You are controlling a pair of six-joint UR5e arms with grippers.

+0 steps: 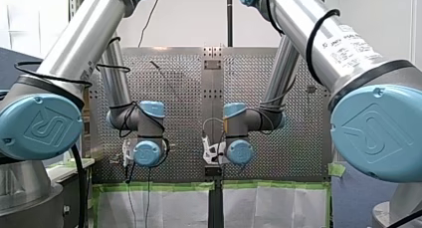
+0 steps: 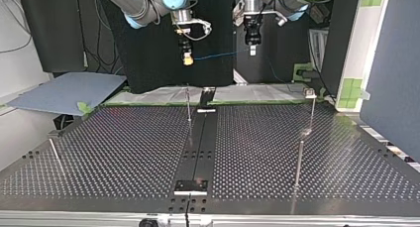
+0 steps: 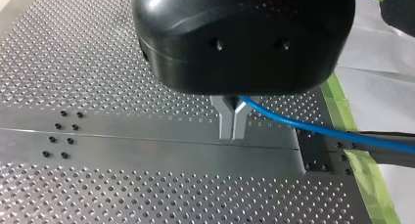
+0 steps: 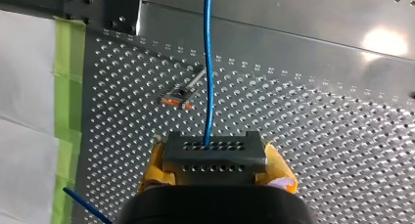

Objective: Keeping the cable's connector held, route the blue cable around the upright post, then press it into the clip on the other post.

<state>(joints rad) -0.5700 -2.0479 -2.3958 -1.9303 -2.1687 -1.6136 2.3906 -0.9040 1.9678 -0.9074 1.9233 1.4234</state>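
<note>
My right gripper (image 2: 187, 61) and my left gripper (image 2: 252, 50) both clamp the blue cable (image 2: 218, 55), with the upright post (image 2: 188, 105) at my right gripper's six o'clock in the top view.

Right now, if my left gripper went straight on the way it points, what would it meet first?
Probably the table's smooth centre strip, straight beyond my left gripper; nothing shows between, though depth is unclear.
</note>
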